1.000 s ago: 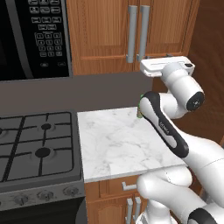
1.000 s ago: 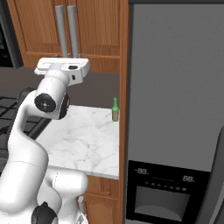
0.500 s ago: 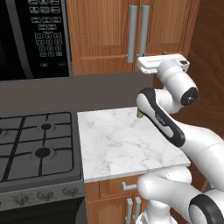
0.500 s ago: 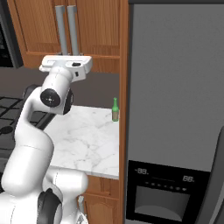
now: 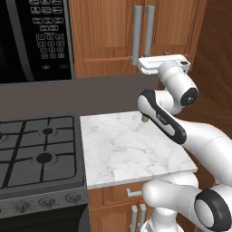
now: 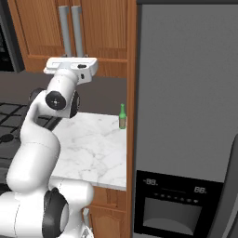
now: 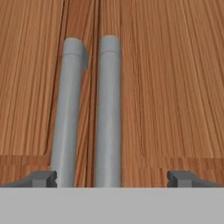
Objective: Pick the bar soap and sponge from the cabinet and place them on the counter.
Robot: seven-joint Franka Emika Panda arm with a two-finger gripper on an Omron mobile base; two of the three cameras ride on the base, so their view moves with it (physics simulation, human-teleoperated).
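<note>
The cabinet [image 5: 104, 36] [image 6: 37, 28] is a brown wooden wall unit, both doors closed, so the bar soap and the sponge are hidden inside. Two long grey bar handles [image 5: 142, 31] [image 6: 70, 30] run side by side down the middle. My gripper [image 5: 136, 61] [image 6: 69, 59] is open and empty at the handles' lower ends. In the hand view both handles [image 7: 107, 109] stand between my gripper's [image 7: 112, 178] fingertips [image 7: 41, 178], close in front of the door wood [image 7: 175, 87]. The white marble counter [image 5: 131, 149] [image 6: 93, 144] lies below the arm.
A small green bottle [image 6: 122, 116] [image 5: 144, 118] stands at the counter's back edge near the wall. A black gas stove [image 5: 36, 149] adjoins the counter on the left, with a black microwave [image 5: 36, 36] above it. A tall grey appliance front [image 6: 186, 116] bounds the right side.
My hand has risen a little and moved in closer to the lower ends of the cabinet handles. The jaws have stayed open and the doors shut.
</note>
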